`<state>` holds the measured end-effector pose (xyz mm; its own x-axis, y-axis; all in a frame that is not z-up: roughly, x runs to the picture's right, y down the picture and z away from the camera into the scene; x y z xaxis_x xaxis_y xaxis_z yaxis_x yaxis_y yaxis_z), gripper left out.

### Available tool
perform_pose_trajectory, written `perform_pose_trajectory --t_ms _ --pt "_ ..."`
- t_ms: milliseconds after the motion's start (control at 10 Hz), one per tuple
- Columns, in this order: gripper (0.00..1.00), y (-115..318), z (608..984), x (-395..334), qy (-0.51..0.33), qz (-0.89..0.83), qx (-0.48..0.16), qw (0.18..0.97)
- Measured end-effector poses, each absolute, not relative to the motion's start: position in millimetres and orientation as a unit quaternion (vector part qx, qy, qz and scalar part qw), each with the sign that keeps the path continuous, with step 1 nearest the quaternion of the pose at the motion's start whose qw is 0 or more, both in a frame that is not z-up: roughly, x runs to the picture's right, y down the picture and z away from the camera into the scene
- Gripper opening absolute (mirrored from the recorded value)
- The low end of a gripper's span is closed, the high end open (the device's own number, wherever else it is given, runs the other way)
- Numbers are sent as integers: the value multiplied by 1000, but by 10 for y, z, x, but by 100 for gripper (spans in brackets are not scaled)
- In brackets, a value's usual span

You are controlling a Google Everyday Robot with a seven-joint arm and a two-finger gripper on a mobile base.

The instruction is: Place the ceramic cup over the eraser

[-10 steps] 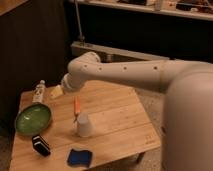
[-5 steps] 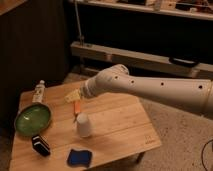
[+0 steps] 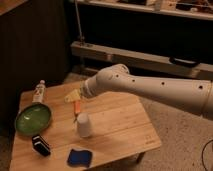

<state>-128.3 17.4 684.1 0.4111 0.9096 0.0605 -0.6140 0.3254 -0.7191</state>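
Note:
The ceramic cup (image 3: 84, 125) is a small white tapered cup standing mouth down near the middle of the wooden table (image 3: 125, 127). The eraser (image 3: 41, 144), a small black block with a pale stripe, lies near the table's front left, well left of the cup. My gripper (image 3: 76, 107) hangs well above the cup, slightly to its left, at the end of the white arm that reaches in from the right. An orange object is just behind the cup. The gripper is open and holds nothing.
A green bowl (image 3: 33, 118) sits at the table's left side, with a white labelled bottle (image 3: 39, 92) behind it. A flat blue pad (image 3: 79, 157) lies near the front edge, below the cup. Dark shelving stands behind the table.
The arm's bulky upper part has swung away to the right and stretched out. The gripper has moved a little sideways and slightly up, well above the cup. The cup and eraser have not moved.

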Motion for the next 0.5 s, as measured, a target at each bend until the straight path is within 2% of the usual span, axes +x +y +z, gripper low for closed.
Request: perform_pose_trajectory --t_ms 400,500 --pt "80 -84 6484 -930 -400 294 -429 755" --pt "80 -138 6402 -809 -434 255 -441 743"
